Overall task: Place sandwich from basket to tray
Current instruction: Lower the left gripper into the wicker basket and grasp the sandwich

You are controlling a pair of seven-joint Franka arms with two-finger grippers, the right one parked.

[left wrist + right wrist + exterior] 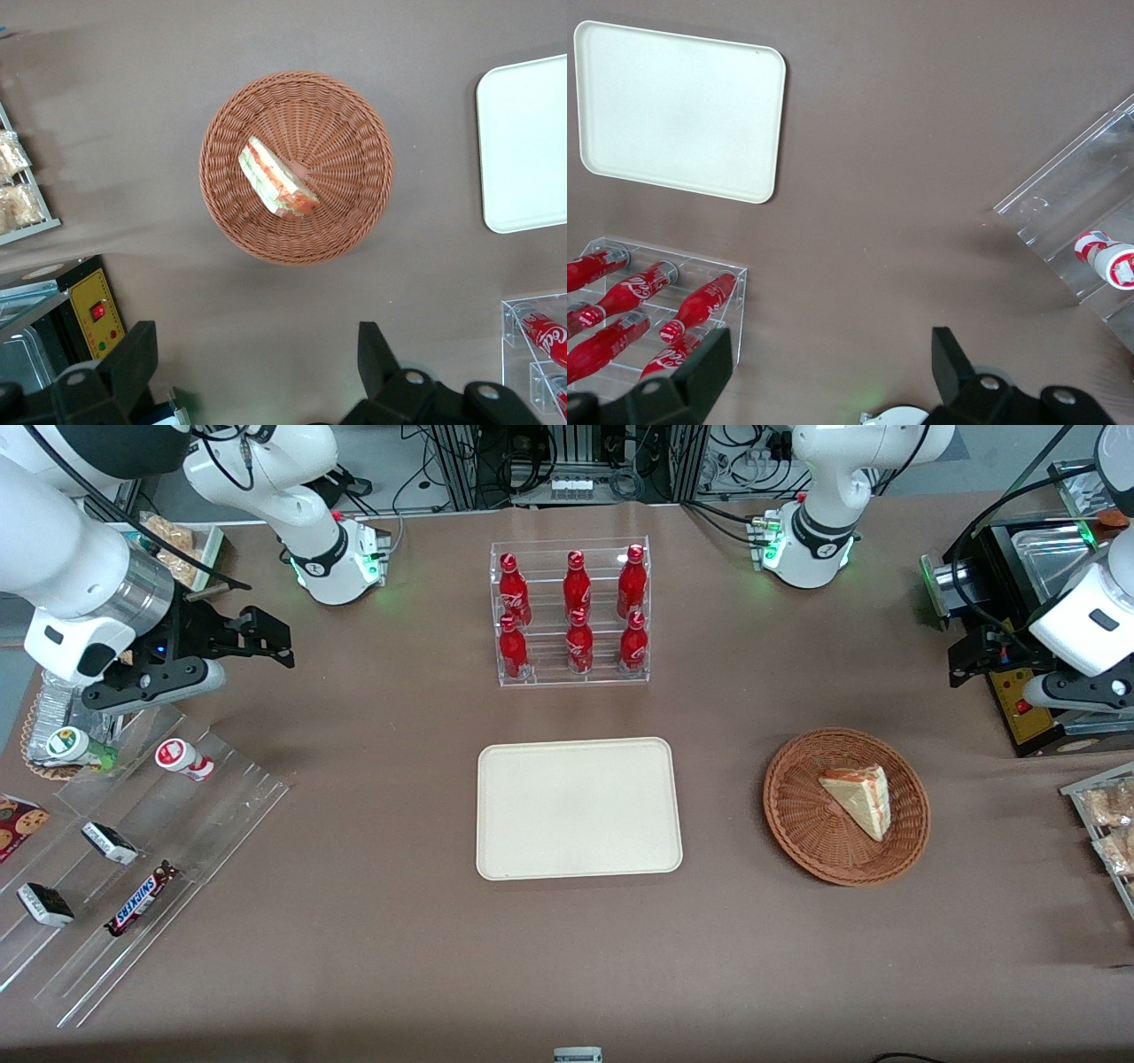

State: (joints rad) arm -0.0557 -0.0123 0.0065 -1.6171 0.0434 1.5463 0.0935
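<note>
We saw the sandwich [859, 799] lying in the basket [802, 815] on the worktop [372, 957], toward the working arm's end. The empty tray [578, 808] sat beside the basket, nearer the middle. The hand [257, 372] hovered above the worktop near the basket, its fingers [133, 359] spread wide, holding nothing.

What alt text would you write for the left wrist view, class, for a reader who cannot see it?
A triangular sandwich lies in a round wicker basket on a brown table, seen from above with the gripper raised clear of the basket, jaws open. A corner of the cream tray shows beside the basket, with nothing on the part in view.
</note>
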